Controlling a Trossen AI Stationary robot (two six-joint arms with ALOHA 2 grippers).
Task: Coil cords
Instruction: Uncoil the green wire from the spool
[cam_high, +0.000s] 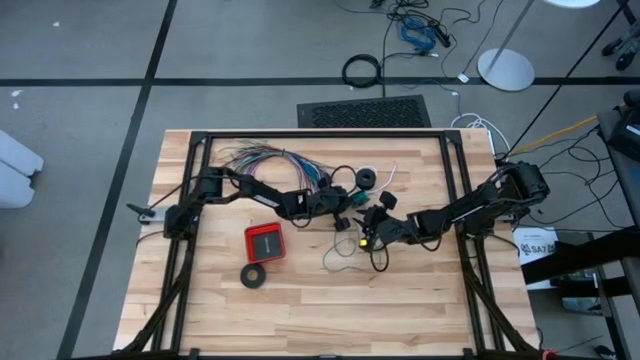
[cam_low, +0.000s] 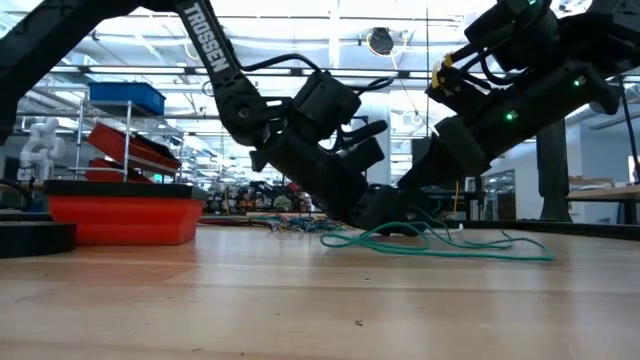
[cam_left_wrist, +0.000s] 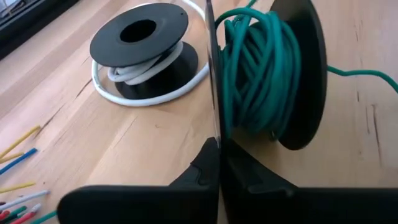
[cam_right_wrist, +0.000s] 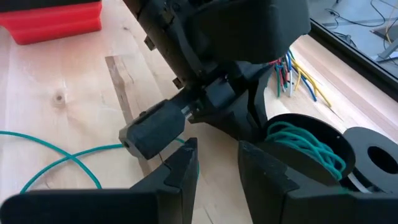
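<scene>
Two dark arms reach inward from table's opposite sides, meeting near centre. Left arm stretches low across table, wrist angled down, left gripper with fingers pressed together, fingertips touching. Right arm extends from right edge, elbow raised, right gripper just beside left one, fingers parted, pointing at left wrist.

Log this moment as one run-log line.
left gripper: shut on thin black flange of spool of teal-green wire | right gripper: open beside it, wire against one finger | white cord on flat black spool: untouched
</scene>
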